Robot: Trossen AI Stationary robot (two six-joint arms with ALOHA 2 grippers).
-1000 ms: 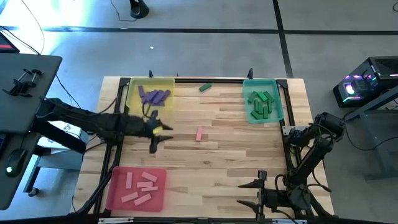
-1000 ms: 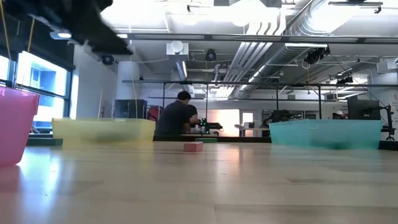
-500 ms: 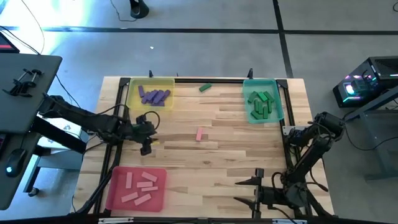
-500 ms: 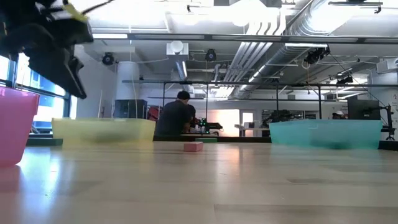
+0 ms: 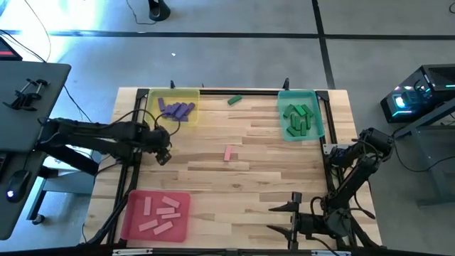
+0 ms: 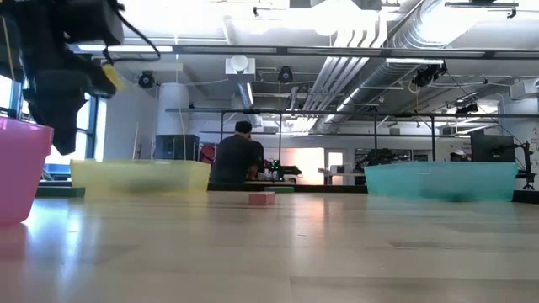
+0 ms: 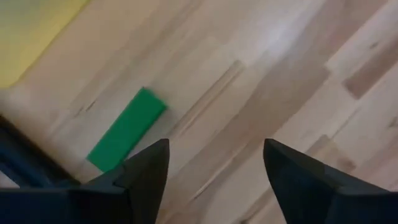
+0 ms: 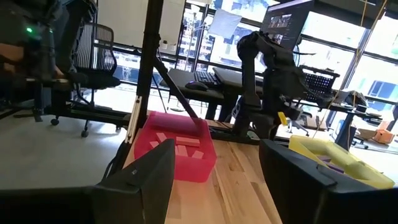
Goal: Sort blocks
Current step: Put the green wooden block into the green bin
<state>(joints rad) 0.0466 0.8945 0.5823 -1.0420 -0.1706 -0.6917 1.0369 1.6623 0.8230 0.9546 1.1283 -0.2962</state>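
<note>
Even overhead lighting on the table [image 5: 249, 163]; blue-white glare washes the floor at far left. In the low view, ceiling lights and windows [image 6: 50, 118] blow out, silhouetting the left arm [image 6: 63, 59]; the near tabletop is defocused. The left wrist view is motion-blurred; bright windows backlight the right wrist view.

Small rectangular blocks: purple ones [image 5: 175, 109] piled in yellow tray, green [image 5: 298, 118] in teal, pink [image 5: 161, 212] in red; one pink bar [image 5: 228, 153] mid-table, one green bar [image 5: 235, 99] at far edge.
</note>
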